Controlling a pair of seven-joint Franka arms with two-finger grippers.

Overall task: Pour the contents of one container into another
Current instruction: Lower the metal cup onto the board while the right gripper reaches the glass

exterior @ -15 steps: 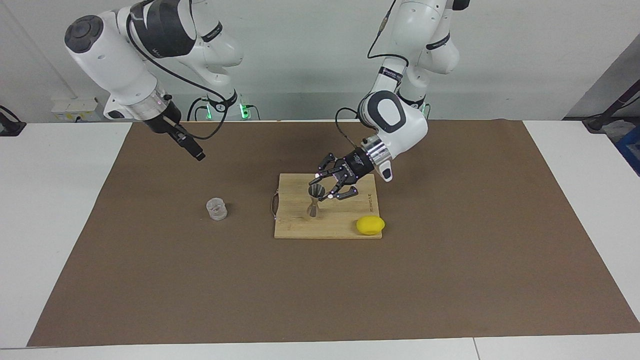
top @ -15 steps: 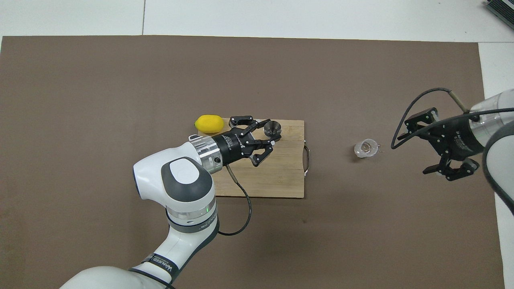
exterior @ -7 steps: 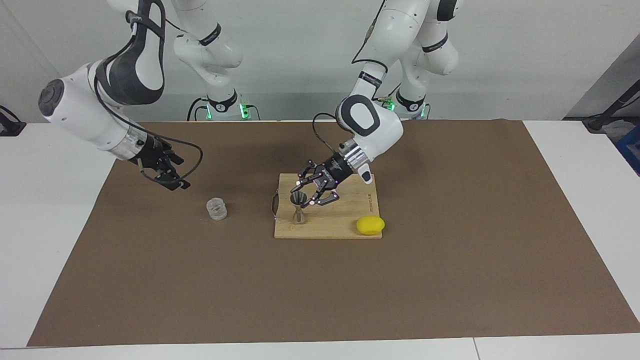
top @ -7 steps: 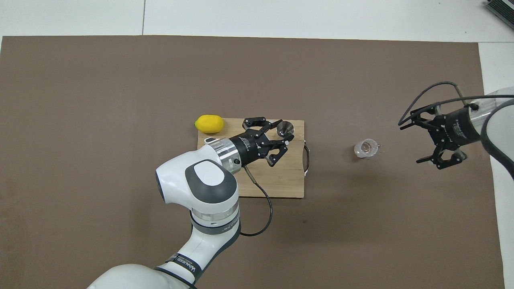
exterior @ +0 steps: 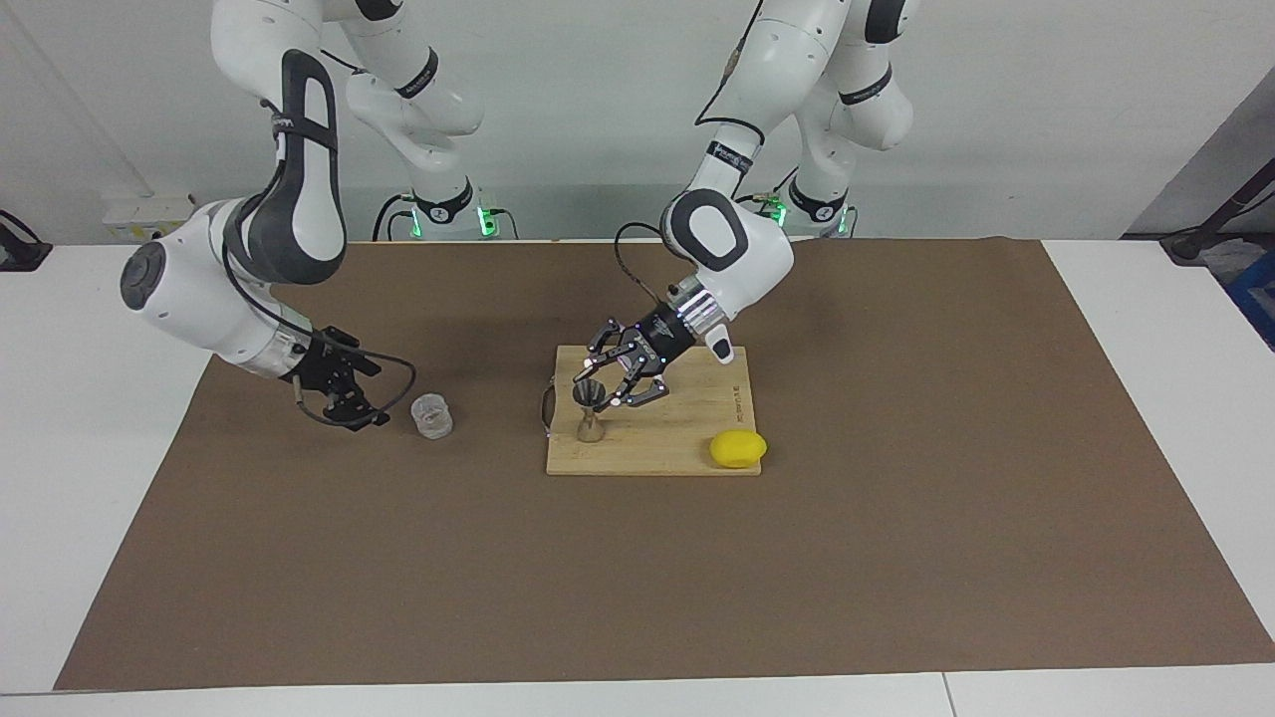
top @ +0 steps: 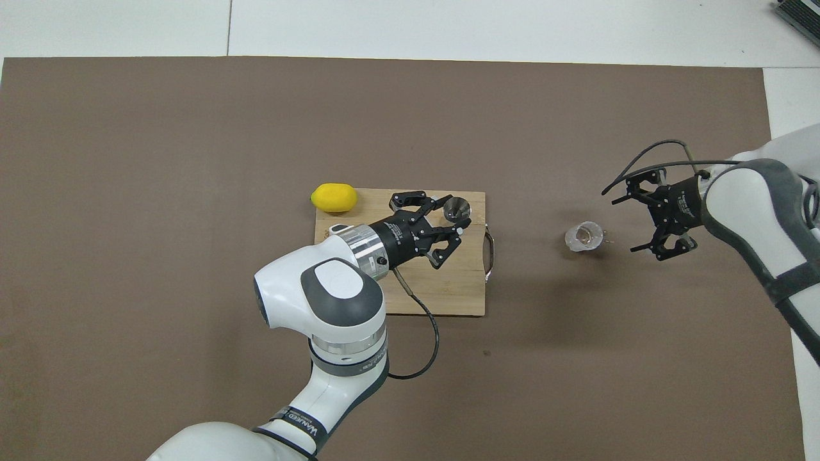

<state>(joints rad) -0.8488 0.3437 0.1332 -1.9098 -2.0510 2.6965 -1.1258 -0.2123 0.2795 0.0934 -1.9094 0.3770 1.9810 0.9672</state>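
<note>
Down comes the right gripper [exterior: 351,396] from well up over the mat a second ago, and now it hangs low just beside the small clear cylindrical glass cup [exterior: 432,416], on the side toward the right arm's end of the table, fingers spread wide and nothing between them. Meanwhile the left gripper [exterior: 604,380] has slid along the pale wooden cutting board [exterior: 687,453] toward the right arm's end, and the silver-grey metal hourglass-shaped jigger [exterior: 590,410] has travelled with it, now upright near the board's handle edge. Those left fingers sit around the jigger's upper cone; whether they squeeze it or only cradle it I cannot tell. The yellow lemon [exterior: 738,449] lies at the board's corner, well apart from the action.

So the step in hand looks like the grasp on the glass cup, which stands on the brown mat [exterior: 896,558] between the right gripper and the board. To do it well, the right gripper should come in level, straddle the cup at mid-height, and close gently, since smooth glass can slip or tip. Gripping from the side leaves the rim free for the tilt, and the left gripper ought to steady the jigger for the pour.
</note>
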